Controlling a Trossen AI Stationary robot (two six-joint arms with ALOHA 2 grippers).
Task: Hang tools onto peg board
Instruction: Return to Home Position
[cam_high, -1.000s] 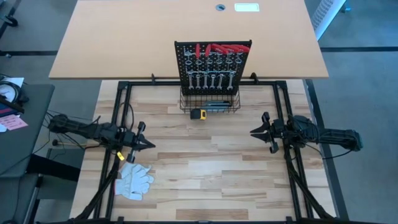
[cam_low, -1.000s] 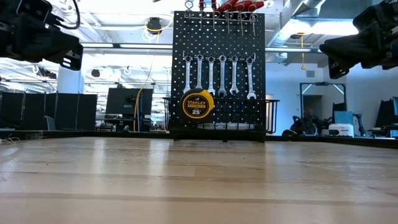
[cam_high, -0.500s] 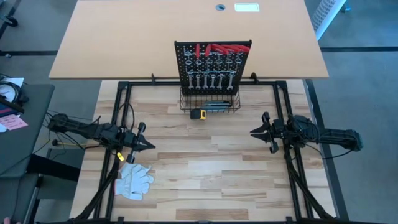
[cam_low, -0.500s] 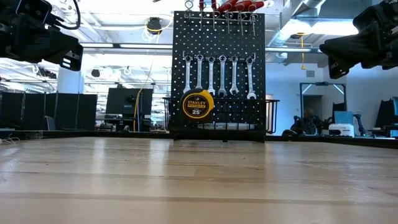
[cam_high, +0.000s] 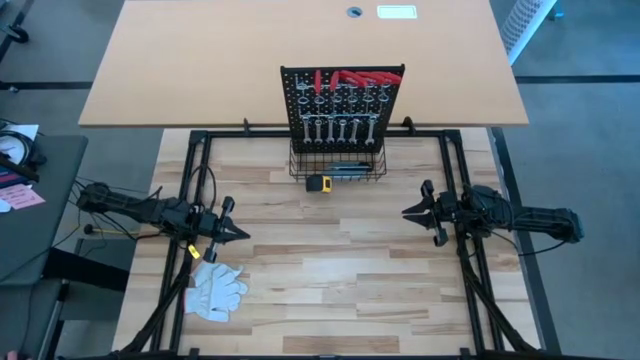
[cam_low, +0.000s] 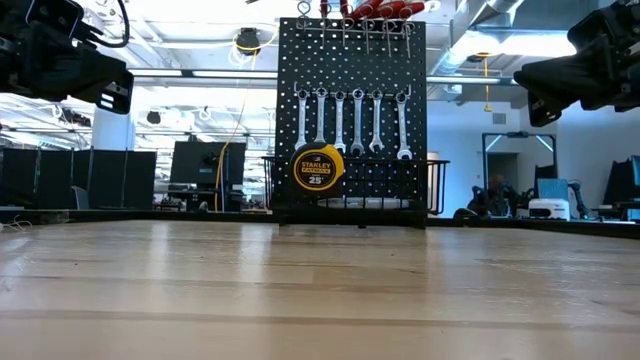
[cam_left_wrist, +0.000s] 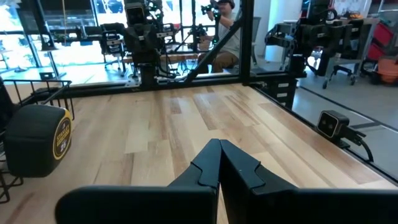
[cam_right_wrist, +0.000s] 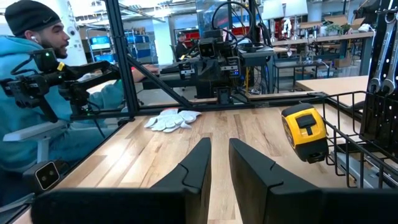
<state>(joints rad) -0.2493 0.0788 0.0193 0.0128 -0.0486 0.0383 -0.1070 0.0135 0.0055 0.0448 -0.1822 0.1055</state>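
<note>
The black peg board stands upright at the table's far middle. Several silver wrenches hang from its hooks, with red-handled tools along the top. A grey utility knife lies in the wire basket at its base. The yellow-black tape measure hangs on the basket's front; it also shows in the right wrist view. My left gripper is shut and empty above the table's left part. My right gripper hovers at the right, slightly open and empty.
White work gloves lie near the table's left near corner, just near-side of my left gripper. A black frame runs around the table. A person sits beyond the table's left side. Bare wood lies between the two grippers.
</note>
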